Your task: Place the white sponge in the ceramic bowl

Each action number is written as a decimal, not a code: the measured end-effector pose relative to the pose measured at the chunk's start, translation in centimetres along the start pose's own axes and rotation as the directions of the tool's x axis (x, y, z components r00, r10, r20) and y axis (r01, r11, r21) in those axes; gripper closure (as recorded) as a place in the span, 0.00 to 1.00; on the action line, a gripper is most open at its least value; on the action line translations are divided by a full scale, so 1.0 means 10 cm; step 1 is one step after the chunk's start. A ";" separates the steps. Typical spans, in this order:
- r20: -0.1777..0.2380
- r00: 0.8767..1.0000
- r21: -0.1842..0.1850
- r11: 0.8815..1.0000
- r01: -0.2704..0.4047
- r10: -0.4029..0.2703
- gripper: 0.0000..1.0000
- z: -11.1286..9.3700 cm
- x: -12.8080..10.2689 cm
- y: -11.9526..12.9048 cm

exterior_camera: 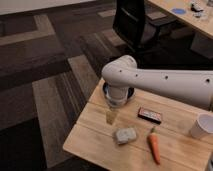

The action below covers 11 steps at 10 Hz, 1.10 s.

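Dark striped carpet, one light wooden bench. On it: one white sponge near the front edge, one carrot just right of it, one black box, one white cup. One ceramic bowl at the back, mostly hidden behind the arm. One gripper points down between bowl and sponge, clear of the sponge; open or closed, cannot tell.

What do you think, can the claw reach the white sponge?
Probably yes. The claw hangs just beside the white sponge, with only bare table between them. The carrot lies apart on the other side.
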 end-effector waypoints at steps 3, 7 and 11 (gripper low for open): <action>-0.150 0.985 0.030 0.995 0.091 -0.085 0.35 0.12 0.24 -0.06; -0.121 0.963 0.036 0.968 0.248 -0.242 0.35 0.12 0.38 -0.09; -0.152 0.856 0.008 0.865 0.501 -0.494 0.35 0.32 0.71 0.03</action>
